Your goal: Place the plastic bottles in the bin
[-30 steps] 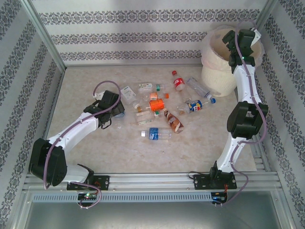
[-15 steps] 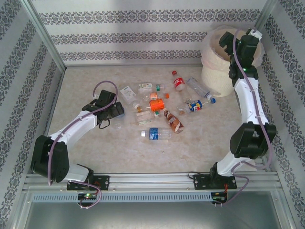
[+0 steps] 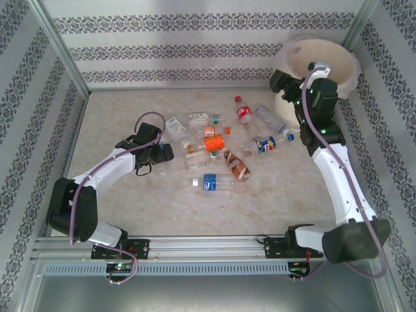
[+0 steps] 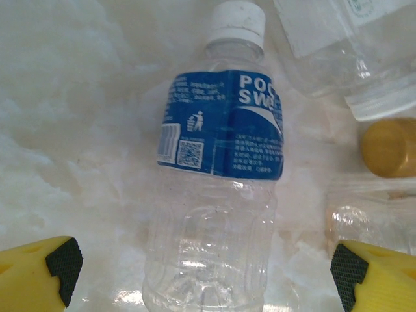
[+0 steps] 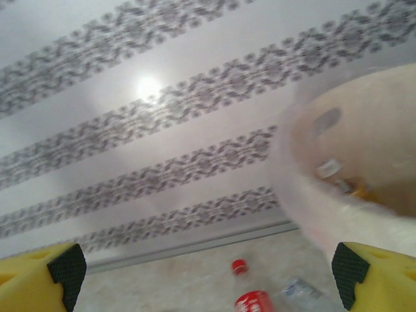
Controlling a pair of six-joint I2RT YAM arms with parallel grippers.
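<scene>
Left wrist view: the left pincer (image 4: 206, 268), tips apart, straddles the blue-labelled Pocari Sweat bottle (image 4: 218, 195); closing squarely across its ribbed body looks safest.

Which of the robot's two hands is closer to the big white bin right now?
The right hand. It hovers just off the left side of the bin, up near its rim. The left hand is far away, low over a blue-labelled bottle.
</scene>
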